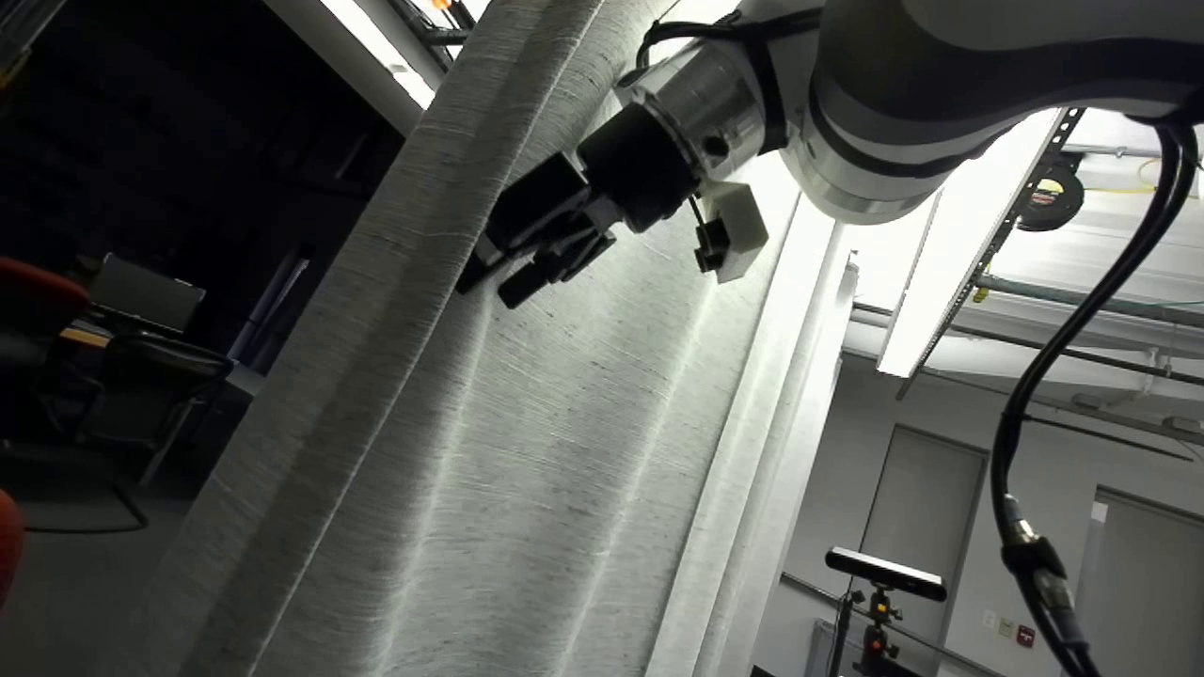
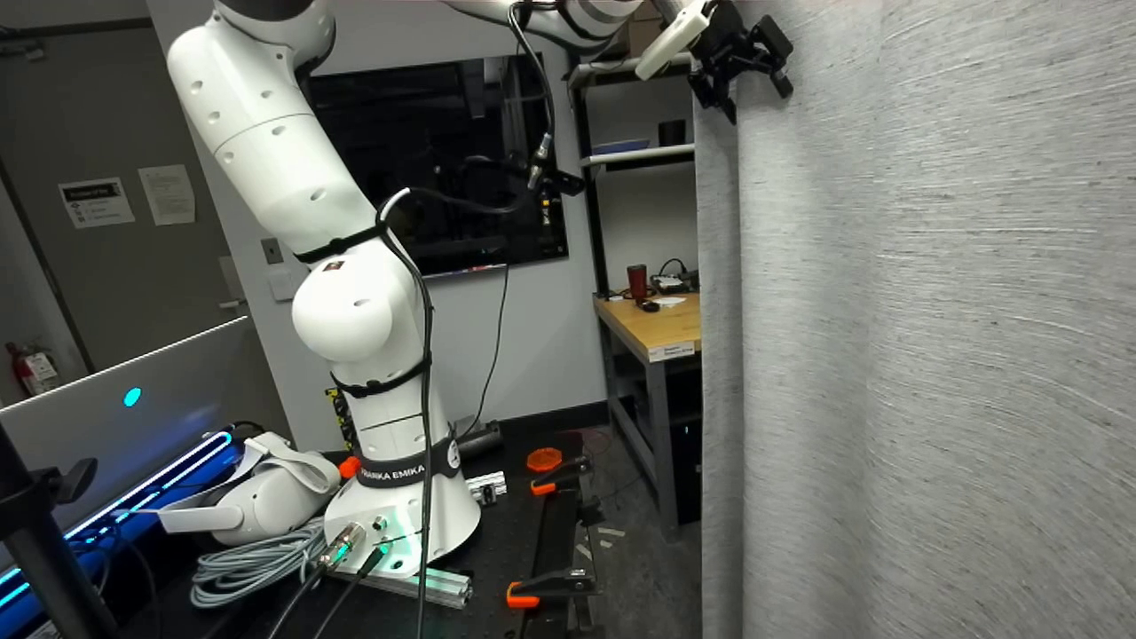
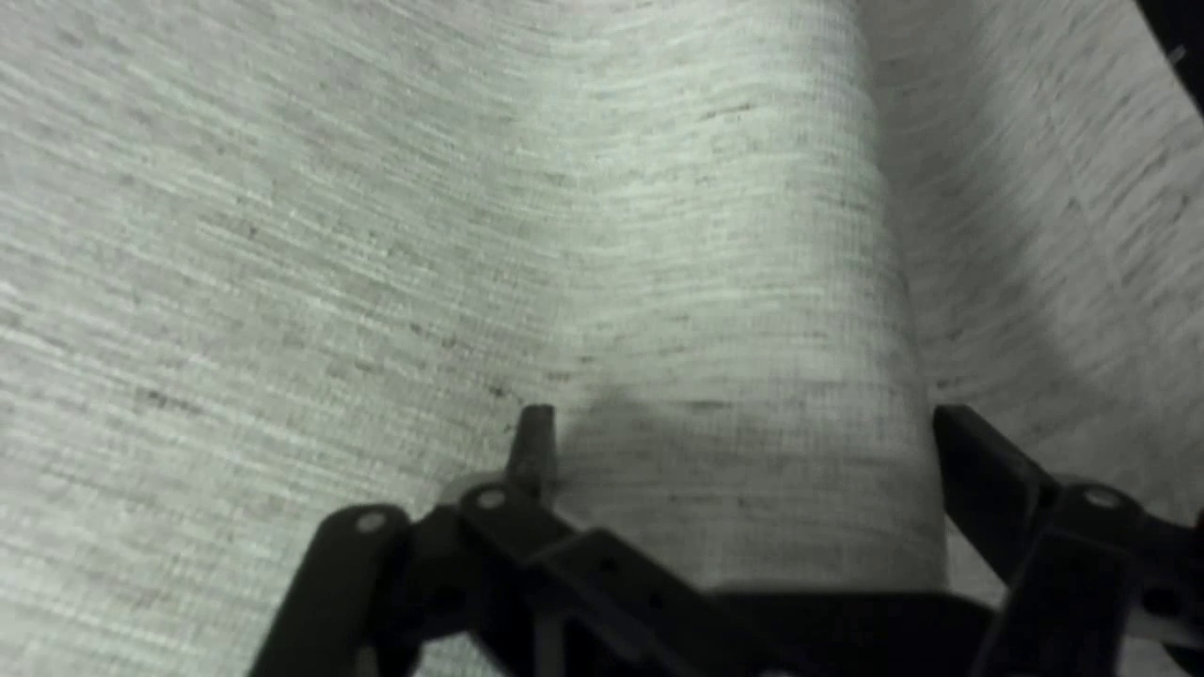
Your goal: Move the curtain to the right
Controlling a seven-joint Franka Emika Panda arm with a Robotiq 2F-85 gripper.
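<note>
In an exterior view, a silver laptop (image 2: pixel 155 413) stands at far left, a white headset (image 2: pixel 280 497) near it. Next rises the white arm (image 2: pixel 288 169), its upper part reaching right, in front of a dark wall screen (image 2: pixel 399 133). Then a wooden bench (image 2: pixel 646 325) bears a red tumbler (image 2: pixel 637 282). High up, the black hand (image 2: pixel 757 99) is at the curtain (image 2: pixel 923 337) — pale grey, in tall folds, filling the right. The wrist view shows the fingers (image 3: pixel 532 442) well apart — a fold of cloth between them, unpinched.
</note>
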